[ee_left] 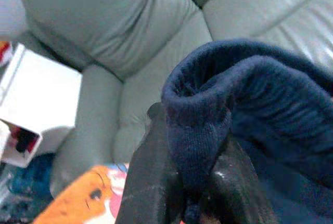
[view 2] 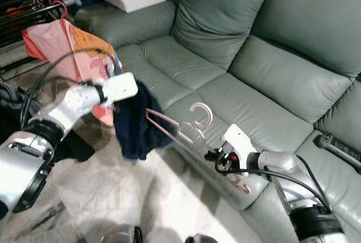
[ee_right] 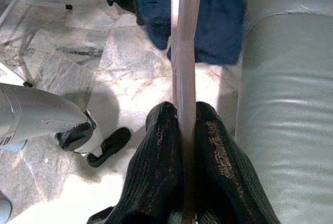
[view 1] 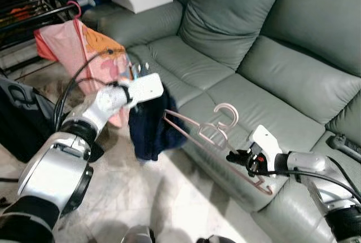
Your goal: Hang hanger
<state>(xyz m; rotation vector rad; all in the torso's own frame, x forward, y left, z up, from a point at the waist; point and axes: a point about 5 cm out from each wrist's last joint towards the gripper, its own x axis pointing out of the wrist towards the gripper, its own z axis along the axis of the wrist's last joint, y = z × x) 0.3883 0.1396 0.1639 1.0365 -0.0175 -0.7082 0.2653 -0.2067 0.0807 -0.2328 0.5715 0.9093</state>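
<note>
Right gripper (view 1: 236,157) clamped on pale pink plastic hanger (view 1: 206,132), left gripper (ee_left: 190,182) pinching dark navy knitted garment (view 1: 148,127); dressing step, threading hanger next.

A pale pink plastic hanger (view 1: 210,131), a dark navy knitted garment (view 1: 148,126), a grey-green leather sofa (view 1: 248,57) and a pink-and-orange printed cloth (view 1: 84,43) are seen.
</note>
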